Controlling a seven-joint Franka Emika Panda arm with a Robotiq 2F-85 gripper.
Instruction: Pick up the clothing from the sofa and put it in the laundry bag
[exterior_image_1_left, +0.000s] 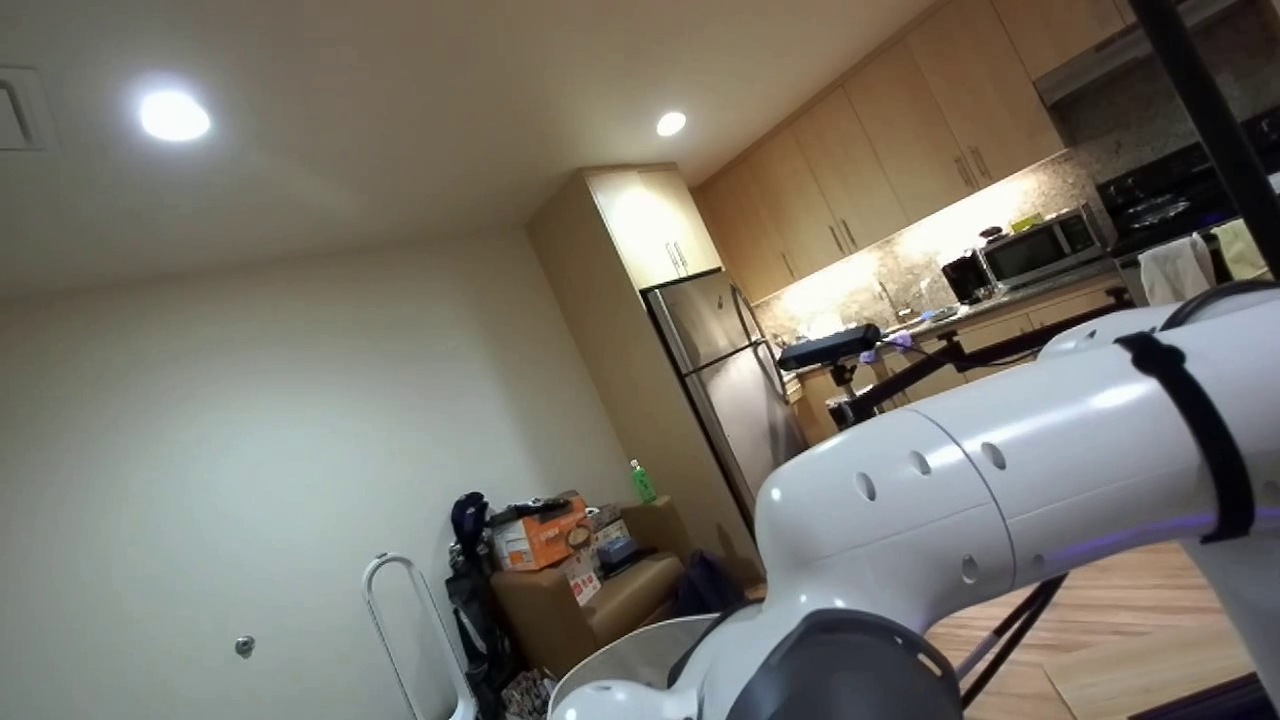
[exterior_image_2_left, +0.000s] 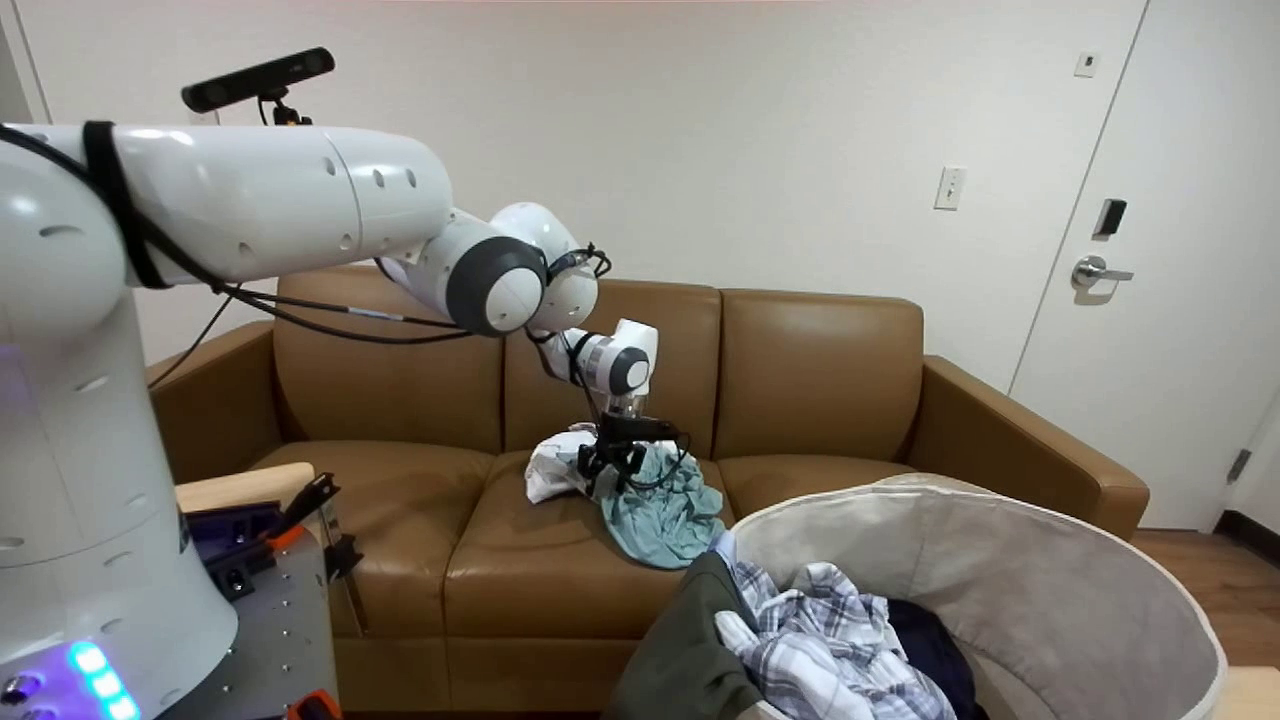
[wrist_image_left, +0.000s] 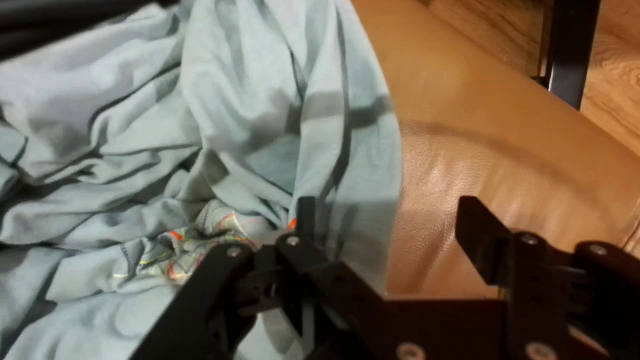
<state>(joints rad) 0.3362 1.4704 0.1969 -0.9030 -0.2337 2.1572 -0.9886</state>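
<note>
Wrist view: the pincer (wrist_image_left: 389, 222) is spread, its fingers (wrist_image_left: 477, 235) well apart, and the gap between them shows both the edge of the clothing (wrist_image_left: 280, 125) and the brown leather of the sofa (wrist_image_left: 445, 190). One finger overlaps the pale blue-grey fabric; the opposite finger overlaps leather. Contact between fingertips and fabric cannot be determined from this angle. The clothing lies in loose folds, with a gathered patterned section showing orange and yellow lines near the pincer. In an exterior view, the clothing rests in a heap on the middle seat cushion of the sofa, a white part on one side and a blue-green part on the other (whether these form a single piece cannot be confirmed). The arm (exterior_image_2_left: 280, 195) extends over the sofa, with the pincer directed downward at the heap. The laundry bag (exterior_image_2_left: 1060, 580) stands in front of the sofa, its wide round mouth facing up; a plaid garment (exterior_image_2_left: 830, 640) and a dark navy cloth (exterior_image_2_left: 935, 650) lie inside. In an exterior view, a refrigerator (exterior_image_1_left: 735, 400) stands beyond the arm.
</note>
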